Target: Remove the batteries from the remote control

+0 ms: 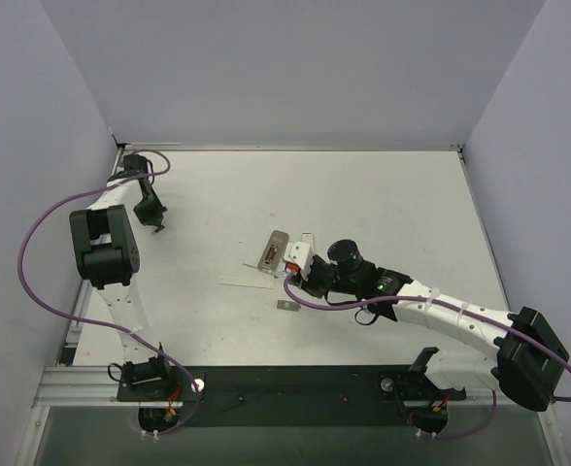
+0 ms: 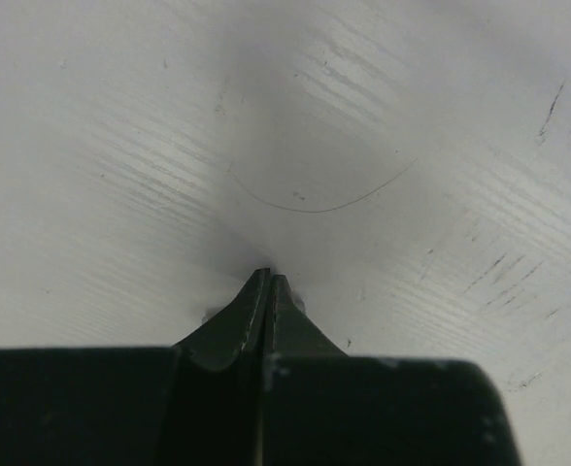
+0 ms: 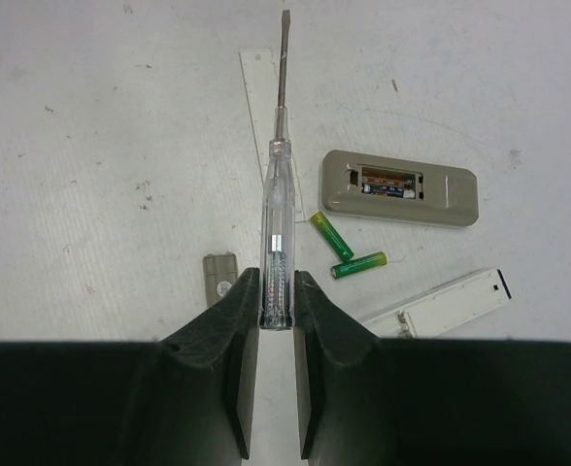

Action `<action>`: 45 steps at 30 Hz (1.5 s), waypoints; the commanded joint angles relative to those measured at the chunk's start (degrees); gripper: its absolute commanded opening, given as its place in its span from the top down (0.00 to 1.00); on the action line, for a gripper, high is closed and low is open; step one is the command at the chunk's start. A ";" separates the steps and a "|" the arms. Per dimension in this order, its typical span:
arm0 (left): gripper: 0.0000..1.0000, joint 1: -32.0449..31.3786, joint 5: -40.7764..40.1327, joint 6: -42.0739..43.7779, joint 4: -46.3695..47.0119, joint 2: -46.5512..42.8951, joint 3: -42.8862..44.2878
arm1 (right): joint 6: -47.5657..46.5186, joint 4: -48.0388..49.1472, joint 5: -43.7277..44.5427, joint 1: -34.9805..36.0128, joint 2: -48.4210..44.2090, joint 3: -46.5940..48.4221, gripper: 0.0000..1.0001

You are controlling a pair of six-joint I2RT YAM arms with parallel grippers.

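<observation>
Batteries (image 3: 325, 233) lie loose mid-table, just beside the remote control (image 3: 400, 187)
We see the right gripper (image 3: 276, 282) clamped on a screwdriver (image 3: 276, 209). Both green cells lie just to its right, with the remote beyond them, its long axis crossing the blade. The left gripper (image 2: 269, 283), jaws pressed together, sits well apart at far left, so we judge the right arm nearer.

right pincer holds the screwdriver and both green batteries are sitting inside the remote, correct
No: the right wrist view shows both batteries lying on the table beside the remote, out of it. The right pincer does hold the screwdriver.
</observation>
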 commanded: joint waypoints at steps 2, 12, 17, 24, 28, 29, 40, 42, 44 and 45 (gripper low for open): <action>0.82 0.23 -0.64 2.82 -0.14 -2.85 1.35 | -0.24 0.50 -0.10 -0.84 -3.27 -0.47 1.00; 0.45 -6.00 -2.60 8.89 0.66 -12.43 1.53 | -0.41 0.32 2.08 -2.42 -4.42 -1.88 1.00; 0.44 -13.90 9.00 7.50 -0.22 -12.79 1.44 | -3.84 -3.45 5.52 -3.74 -0.30 0.48 1.00; 0.48 -21.11 30.20 0.64 6.10 -8.59 -1.64 | -2.26 -7.24 10.18 -5.67 1.47 3.48 1.00; 0.53 -23.40 29.07 0.11 5.67 -6.47 -1.63 | -1.03 -9.34 13.08 -7.17 2.53 4.71 1.00; 0.55 -23.58 29.76 -0.07 5.75 -6.12 -1.99 | -0.85 -9.78 14.47 -7.17 3.05 4.98 1.00; 0.50 -27.98 33.63 2.48 10.15 -4.00 -6.12 | -1.90 -14.36 16.07 -7.96 2.88 7.44 1.00; 0.49 -28.51 33.98 3.01 10.41 -3.74 -5.51 | -2.08 -14.53 16.24 -7.96 2.27 7.27 1.00; 0.45 -28.86 33.81 4.06 10.15 -3.56 -4.72 | -2.08 -14.71 16.60 -8.05 1.57 7.09 1.00; 0.43 -29.12 33.64 4.93 8.58 -2.78 -2.63 | -2.08 -14.88 16.68 -8.05 1.30 6.74 1.00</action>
